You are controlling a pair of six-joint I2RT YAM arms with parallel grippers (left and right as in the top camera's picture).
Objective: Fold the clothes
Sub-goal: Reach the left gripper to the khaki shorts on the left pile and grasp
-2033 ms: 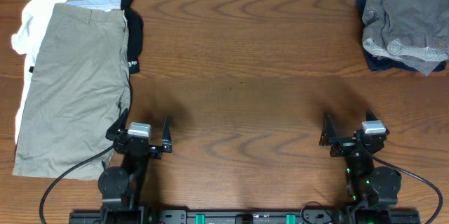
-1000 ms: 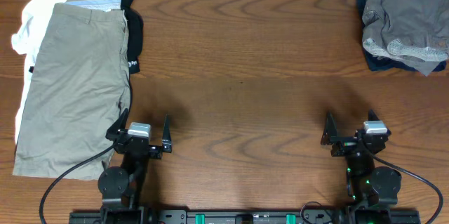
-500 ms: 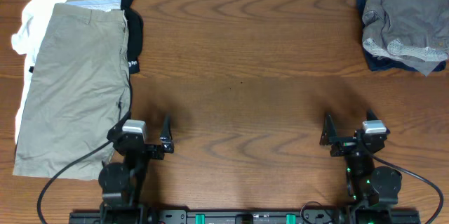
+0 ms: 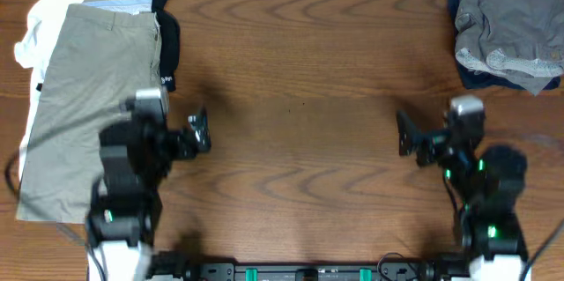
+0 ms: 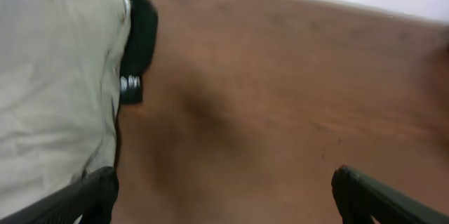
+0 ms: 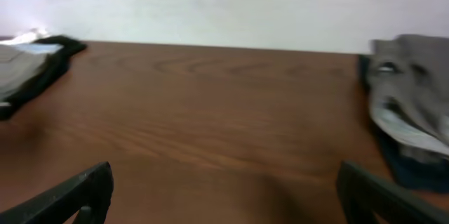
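The left end effector (image 5: 224, 206) and right end effector (image 6: 230, 199) are held wide open, nothing gripped; the black garment (image 5: 142, 31) ahead-left bears an unreadable white logo (image 5: 130, 84).

— Where are we working?
— A robotics lab bench, we'd say: a left arm (image 4: 125, 180) and a right arm (image 4: 483, 184) rise from a rail (image 4: 308, 273) along a wooden table (image 4: 300, 70).
— And beyond it?
— A plain pale wall (image 6: 210, 6), so far as the blur shows us.

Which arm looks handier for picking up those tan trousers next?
Probably the left. The left gripper hangs open right at the edge of the khaki trousers. The right gripper, also open, is far over on the other side, nearer the grey garment.
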